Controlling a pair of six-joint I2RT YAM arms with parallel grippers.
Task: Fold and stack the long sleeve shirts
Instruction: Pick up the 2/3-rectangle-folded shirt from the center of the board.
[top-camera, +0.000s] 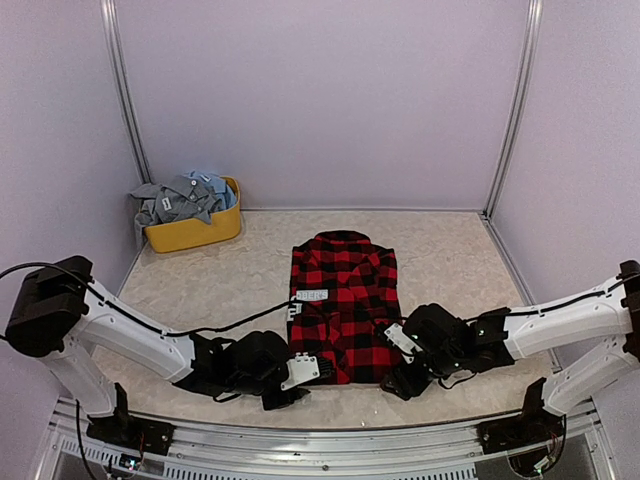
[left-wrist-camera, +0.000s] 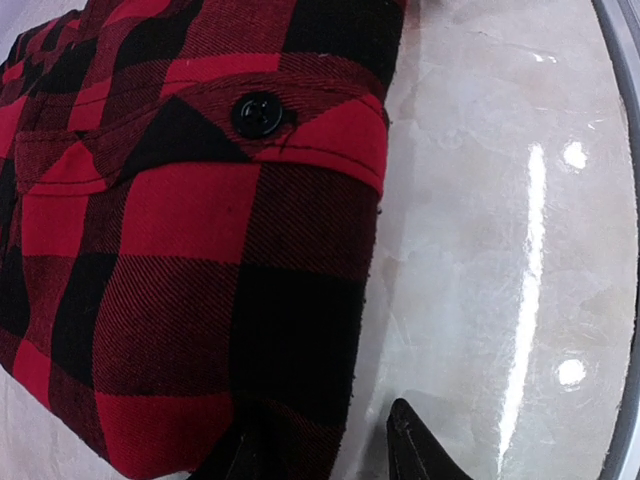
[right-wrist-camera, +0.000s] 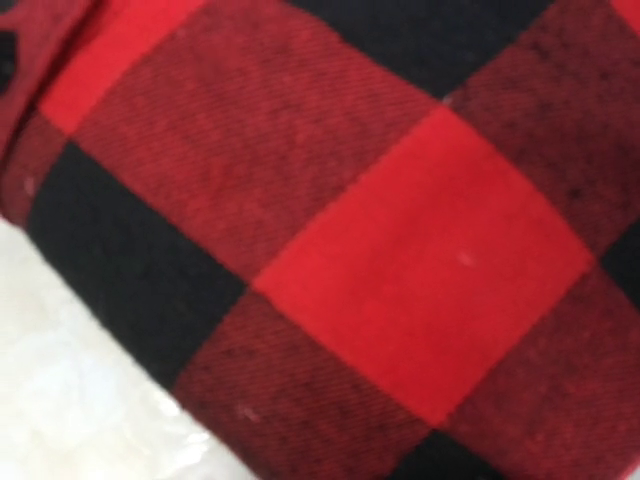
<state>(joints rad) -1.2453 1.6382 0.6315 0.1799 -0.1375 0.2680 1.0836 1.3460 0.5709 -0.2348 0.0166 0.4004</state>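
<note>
1. From overhead, the red-and-black flannel shirt (top-camera: 343, 305) is lying flat in the middle of the table (top-camera: 450, 260). It is already narrowed to a tidy rectangle, with its long axis running straight away from the arms, collar far and hem near. The left gripper (top-camera: 303, 372) is sitting at the near-left corner and the right gripper (top-camera: 395, 345) at the near-right corner, each about equally close. The grey shirt (top-camera: 175, 198) and pale blue shirt (top-camera: 215, 185) are waiting bunched in the yellow tub (top-camera: 190, 232), well apart at far left.
2. In the left wrist view, the jaws are standing partly apart and straddling the flannel's near edge. One fingertip (left-wrist-camera: 415, 450) is resting over bare table and the other is over the cloth; nothing is looking clamped. A buttoned flap (left-wrist-camera: 258, 113) is lying further up.
3. In the right wrist view, check cloth is filling the frame very close, with table showing at lower left. No fingers are showing, so I cannot tell how those jaws stand.
4. I judge the coming fold is turning on lifting the near hem toward the collar.
</note>
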